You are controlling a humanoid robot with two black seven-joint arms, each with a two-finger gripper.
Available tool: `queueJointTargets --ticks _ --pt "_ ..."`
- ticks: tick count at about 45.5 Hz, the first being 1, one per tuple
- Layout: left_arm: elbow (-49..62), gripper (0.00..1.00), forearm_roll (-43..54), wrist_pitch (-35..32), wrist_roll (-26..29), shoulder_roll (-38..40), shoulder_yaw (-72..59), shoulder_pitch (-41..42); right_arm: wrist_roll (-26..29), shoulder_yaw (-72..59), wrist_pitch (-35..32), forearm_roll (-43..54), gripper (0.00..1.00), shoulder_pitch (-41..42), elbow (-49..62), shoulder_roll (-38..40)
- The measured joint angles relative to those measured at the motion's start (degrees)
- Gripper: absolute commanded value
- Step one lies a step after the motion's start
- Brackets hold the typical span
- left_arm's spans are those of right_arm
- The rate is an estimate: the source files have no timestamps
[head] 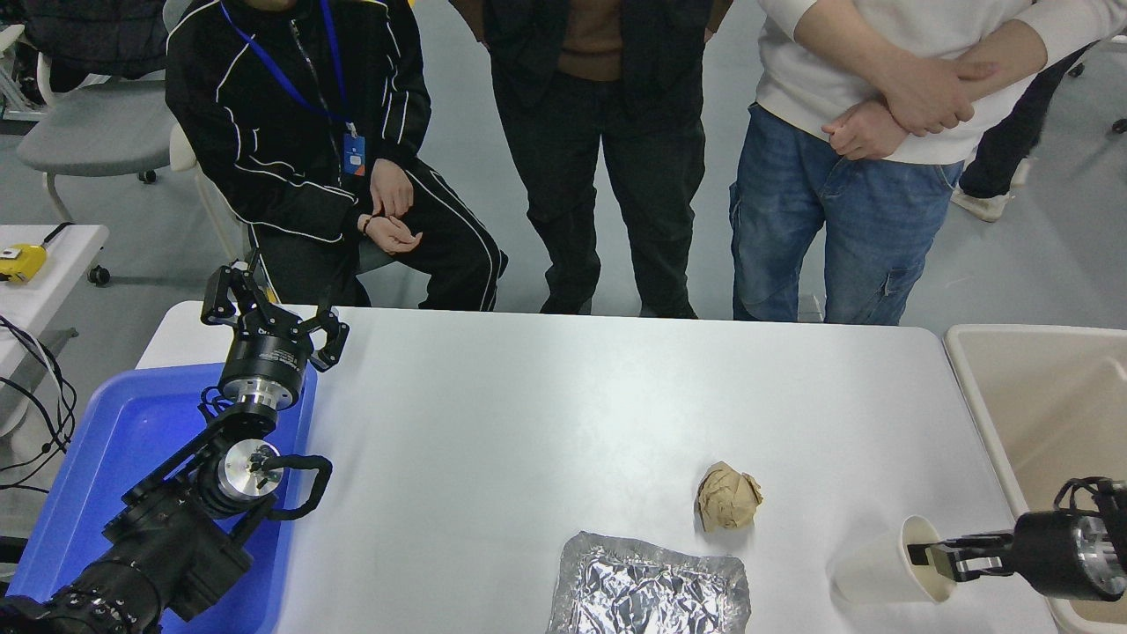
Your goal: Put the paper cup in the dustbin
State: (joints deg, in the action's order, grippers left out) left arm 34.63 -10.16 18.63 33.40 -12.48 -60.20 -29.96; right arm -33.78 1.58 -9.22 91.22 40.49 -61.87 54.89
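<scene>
The small white paper cup (885, 563) is near the table's front right corner, tilted with its mouth toward the right. My right gripper (935, 557) comes in from the right edge and is shut on the cup's rim, one finger inside the mouth. The beige dustbin (977, 414) stands just off the table's right edge, beside the gripper. My left gripper (268, 304) is parked open at the lower left, above the blue tray.
A crumpled brown paper ball (728, 497) lies left of the cup. A crinkled silver foil tray (650, 590) sits at the front edge. A blue plastic tray (97, 458) is at the far left. Three people are at the table's far side.
</scene>
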Motion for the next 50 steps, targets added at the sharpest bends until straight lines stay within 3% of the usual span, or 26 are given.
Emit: queueJointTargets --ticks 19,40,50 --pt "0.0 1.0 0.0 0.0 0.0 0.0 0.0 0.0 -1.3 0.9 0.0 -12.8 0.0 5.3 5.5 1.2" --pt "0.0 1.0 0.0 0.0 0.0 0.0 0.0 0.0 -1.1 -0.6 -0.5 -31.0 0.0 6.6 40.4 -11.0" --pt "0.0 1.0 0.0 0.0 0.0 0.0 0.0 0.0 0.6 -3.1 -0.6 -37.8 0.0 6.4 50.5 -14.7"
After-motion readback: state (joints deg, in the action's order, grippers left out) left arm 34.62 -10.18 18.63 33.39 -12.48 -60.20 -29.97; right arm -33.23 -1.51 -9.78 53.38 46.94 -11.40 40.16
